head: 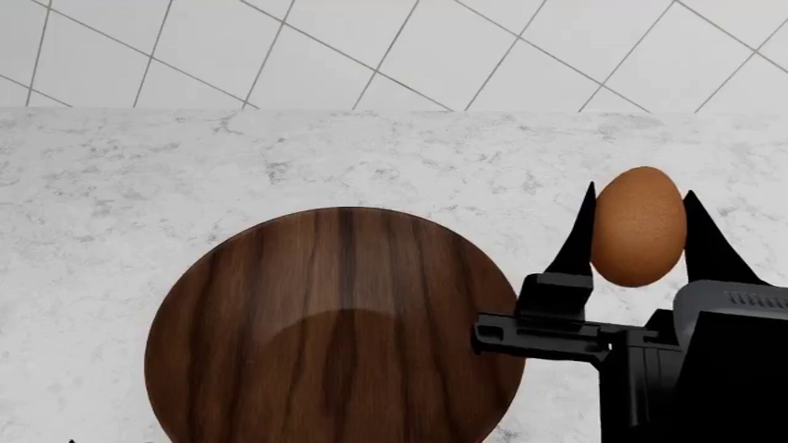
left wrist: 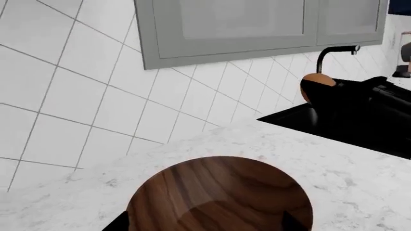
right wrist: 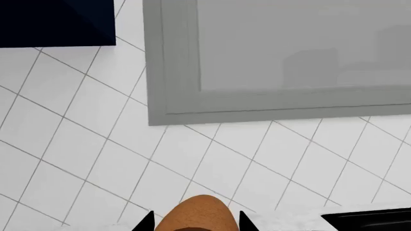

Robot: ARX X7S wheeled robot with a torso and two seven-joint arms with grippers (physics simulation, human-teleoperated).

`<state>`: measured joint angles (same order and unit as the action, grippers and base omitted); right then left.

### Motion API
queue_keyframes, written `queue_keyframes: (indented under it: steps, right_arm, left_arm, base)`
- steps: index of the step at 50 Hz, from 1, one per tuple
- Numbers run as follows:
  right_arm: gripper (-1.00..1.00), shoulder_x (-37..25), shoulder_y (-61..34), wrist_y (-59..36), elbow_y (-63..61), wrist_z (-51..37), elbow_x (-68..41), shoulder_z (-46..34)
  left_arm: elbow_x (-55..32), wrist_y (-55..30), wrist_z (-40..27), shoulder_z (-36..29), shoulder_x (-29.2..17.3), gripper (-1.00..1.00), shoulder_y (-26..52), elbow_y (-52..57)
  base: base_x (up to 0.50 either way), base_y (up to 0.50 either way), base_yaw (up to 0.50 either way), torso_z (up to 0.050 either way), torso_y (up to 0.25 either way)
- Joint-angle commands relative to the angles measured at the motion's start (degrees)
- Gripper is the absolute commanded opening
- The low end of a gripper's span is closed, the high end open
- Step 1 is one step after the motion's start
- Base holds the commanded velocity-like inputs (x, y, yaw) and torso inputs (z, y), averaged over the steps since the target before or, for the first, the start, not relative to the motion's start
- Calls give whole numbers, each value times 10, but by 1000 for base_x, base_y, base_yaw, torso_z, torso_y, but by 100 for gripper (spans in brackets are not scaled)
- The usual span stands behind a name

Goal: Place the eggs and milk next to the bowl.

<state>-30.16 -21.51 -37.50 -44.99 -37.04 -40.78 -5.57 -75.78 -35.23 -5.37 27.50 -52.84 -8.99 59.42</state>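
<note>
The dark wooden bowl sits on the marble counter; the left wrist view shows this bowl from close by. One tan-brown egg stands upright to the bowl's right, with my right gripper shut on it. The egg also fills the gap between the fingertips of that gripper in the right wrist view. From the left wrist the egg is far off, near the sink. My left gripper is open at the near left of the bowl, its tips wide apart. The milk is out of view.
A black sink with a black faucet lies beyond the egg. A white tiled wall backs the counter. Grey cabinets hang above.
</note>
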Motion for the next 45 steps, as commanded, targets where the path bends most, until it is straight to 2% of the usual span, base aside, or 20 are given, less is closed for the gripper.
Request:
queue_keyframes:
  steps: [1,7,13,37,45]
  right_arm:
    - [-100,-23,20,-16,-8,23,5,4]
    - [-100,-57,45,-35,-24,30,-32,33]
    - [-100,-89,52,-56,-41,40,-69,49]
    - [-100,-229,126,-90,-57,125,-232,149]
    - [-100,-252,154,-90,-54,150,-250,169]
  left_arm:
    - [30,60,-49,18,44,100,35,-5]
    - [88,69,-59,-17,70,100,82,-19]
    - [108,74,-56,-34,82,100,89,-23]
    - [130,75,-58,-63,80,100,101,-27]
    - [139,76,-53,-71,82,100,99,-31]
  base:
    - [0,0,0,0,0]
    - [0,0,0,0,0]
    - [0,0,0,0,0]
    - [0,0,0,0,0]
    - [0,0,0,0,0]
